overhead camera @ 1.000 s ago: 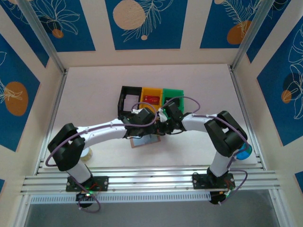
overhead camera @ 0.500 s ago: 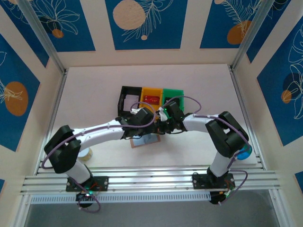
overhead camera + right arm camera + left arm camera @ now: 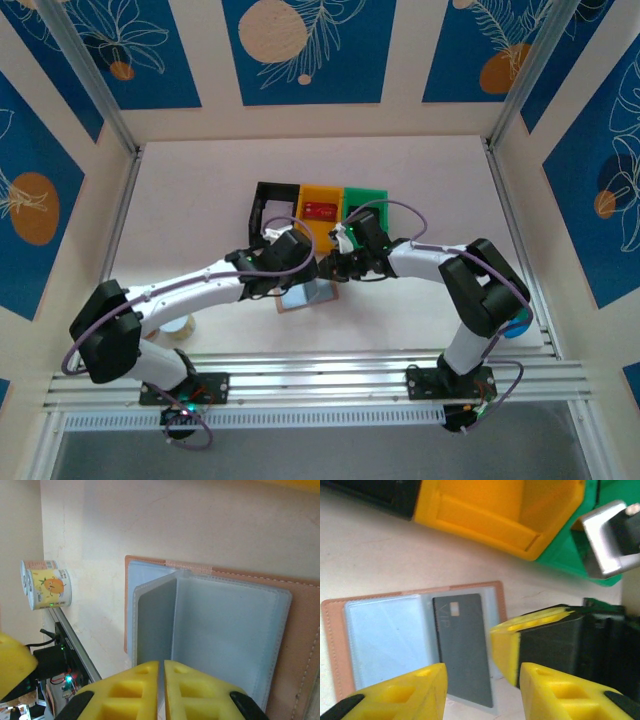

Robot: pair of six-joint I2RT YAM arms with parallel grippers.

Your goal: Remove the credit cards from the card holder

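One tan leather bifold card holder (image 3: 331,650) lies open on the white table (image 3: 370,555). The left gripper (image 3: 482,680) hangs spread above its dark grey card (image 3: 462,650), long axis toward the yellow plastic bin (image 3: 485,510). The right gripper (image 3: 163,667) is nearly pressed together at a lifted clear leaf.

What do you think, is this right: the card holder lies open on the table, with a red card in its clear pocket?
Not quite. The card holder lies open on the table, but the card in its clear pocket is dark grey, not red, as the left wrist view shows.
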